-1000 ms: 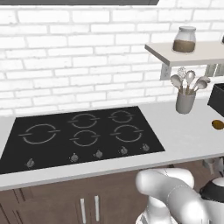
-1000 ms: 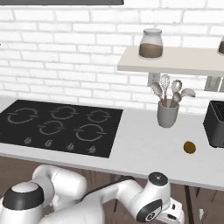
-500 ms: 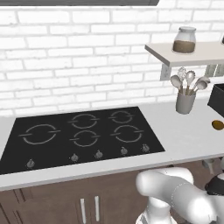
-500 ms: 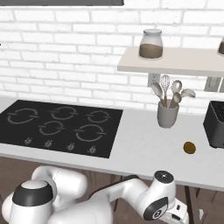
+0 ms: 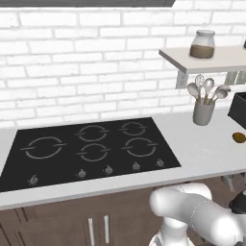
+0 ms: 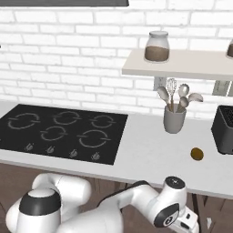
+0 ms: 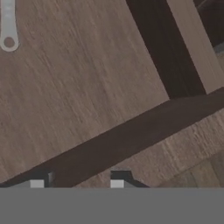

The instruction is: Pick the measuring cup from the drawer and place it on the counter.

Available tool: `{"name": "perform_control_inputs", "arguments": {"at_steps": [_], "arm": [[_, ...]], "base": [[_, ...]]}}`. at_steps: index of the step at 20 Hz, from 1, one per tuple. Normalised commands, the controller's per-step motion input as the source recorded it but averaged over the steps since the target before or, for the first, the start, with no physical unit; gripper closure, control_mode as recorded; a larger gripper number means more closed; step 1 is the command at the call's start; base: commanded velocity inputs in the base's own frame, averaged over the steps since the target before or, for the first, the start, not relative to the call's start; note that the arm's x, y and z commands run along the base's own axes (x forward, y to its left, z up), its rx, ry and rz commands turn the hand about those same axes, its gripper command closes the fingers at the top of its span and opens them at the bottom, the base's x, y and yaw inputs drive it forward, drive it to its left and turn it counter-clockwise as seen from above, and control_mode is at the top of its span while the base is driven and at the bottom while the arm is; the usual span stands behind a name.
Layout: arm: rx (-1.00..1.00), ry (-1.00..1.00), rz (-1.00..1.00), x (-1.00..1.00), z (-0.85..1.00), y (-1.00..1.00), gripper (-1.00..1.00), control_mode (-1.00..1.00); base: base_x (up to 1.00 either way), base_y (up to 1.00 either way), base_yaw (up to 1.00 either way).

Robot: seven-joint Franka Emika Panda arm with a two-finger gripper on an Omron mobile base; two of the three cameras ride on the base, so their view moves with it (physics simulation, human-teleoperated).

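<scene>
In the hand view my gripper points at brown wood of the drawer's tone, crossed by a dark diagonal gap. Its two finger tips stand apart with nothing between them, so it is open. At the top left corner a pale grey flat strip ending in a ring lies on the wood; it looks like the measuring cup's handle, and the cup's bowl is out of view. The pale counter lies above my wrist, which hangs below its front edge at the right.
The black cooktop takes up the counter's left. At the right stand a grey utensil holder, a small brown oval object and a black appliance. A jar sits on the wall shelf. Cabinet doors are below.
My wrist has crept a little to the right below the counter edge. The things on the counter have not moved.
</scene>
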Motion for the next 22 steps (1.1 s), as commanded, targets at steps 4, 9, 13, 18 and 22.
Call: {"name": "perform_control_inputs", "arguments": {"at_steps": [4,9,13,18,22], "arm": [[0.00,0.00,-0.08,-1.00,-0.41,-0.68,-1.00,-1.00],[0.00,0.00,-0.07,-1.00,-0.38,-0.72,-1.00,-1.00],[0.00,-0.01,-0.05,-1.00,-0.38,-0.79,-1.00,-1.00],[0.00,0.00,-0.06,-1.00,-0.40,-0.74,-1.00,-1.00],[0.00,0.00,-0.02,-1.00,-0.39,-0.79,-1.00,-1.00]], "base": [[0.00,0.00,0.00],[0.00,0.00,0.00],[0.00,0.00,0.00],[0.00,0.00,0.00],[0.00,0.00,0.00]]}}
